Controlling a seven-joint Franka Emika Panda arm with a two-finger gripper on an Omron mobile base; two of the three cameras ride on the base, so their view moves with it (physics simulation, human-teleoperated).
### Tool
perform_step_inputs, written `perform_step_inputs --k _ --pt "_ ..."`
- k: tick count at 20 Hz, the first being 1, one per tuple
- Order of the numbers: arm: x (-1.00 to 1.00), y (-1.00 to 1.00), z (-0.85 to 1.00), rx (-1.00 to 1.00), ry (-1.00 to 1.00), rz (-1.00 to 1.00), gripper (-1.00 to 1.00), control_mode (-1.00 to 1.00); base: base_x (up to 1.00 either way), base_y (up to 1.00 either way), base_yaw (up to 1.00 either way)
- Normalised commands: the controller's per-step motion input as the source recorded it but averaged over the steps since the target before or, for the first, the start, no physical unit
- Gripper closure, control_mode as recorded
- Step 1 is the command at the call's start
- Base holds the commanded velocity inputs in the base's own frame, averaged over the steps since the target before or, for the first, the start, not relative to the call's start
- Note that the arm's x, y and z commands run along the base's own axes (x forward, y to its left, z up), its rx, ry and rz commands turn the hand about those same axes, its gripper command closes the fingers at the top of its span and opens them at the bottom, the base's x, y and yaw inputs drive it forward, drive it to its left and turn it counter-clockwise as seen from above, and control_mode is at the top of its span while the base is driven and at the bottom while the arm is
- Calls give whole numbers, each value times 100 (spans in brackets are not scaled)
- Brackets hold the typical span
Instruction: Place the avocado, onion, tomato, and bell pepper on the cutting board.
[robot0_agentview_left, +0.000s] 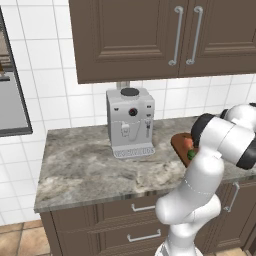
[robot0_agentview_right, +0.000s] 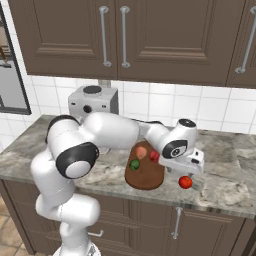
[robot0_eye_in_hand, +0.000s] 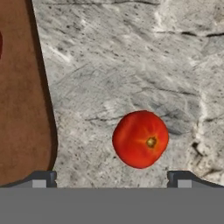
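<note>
Currently the fingers (robot0_eye_in_hand: 112, 178) are spread wide and empty above the tomato (robot0_eye_in_hand: 140, 139), which lies on the surface (robot0_eye_in_hand: 131, 65) beside the cutting board (robot0_eye_in_hand: 22, 109); an off-centre descent could roll it away.

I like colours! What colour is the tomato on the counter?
The tomato is bright red, clearest in the hand view.

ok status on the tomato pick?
Gripper open, above counter. Tomato on counter, off cutting board, between the fingertips' line. Nothing blocking.
</note>
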Motion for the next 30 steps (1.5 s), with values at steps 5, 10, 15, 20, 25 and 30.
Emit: perform_step_inputs --k 5,10,15,20,25,30 --pt "26 -19 3 0 0 6 -100 -100 0 0 0" --pt "1 -28 -2 0 0 2 -100 -100 0 0 0" --pt "0 -9 -19 0 0 3 -100 -100 0 0 0" --pt "-27 1 0 1 0 6 -100 -100 0 0 0" --pt "-8 2 0 0 0 5 -100 -100 0 0 0" --pt "0 9 0 0 0 3 -100 -100 0 0 0"
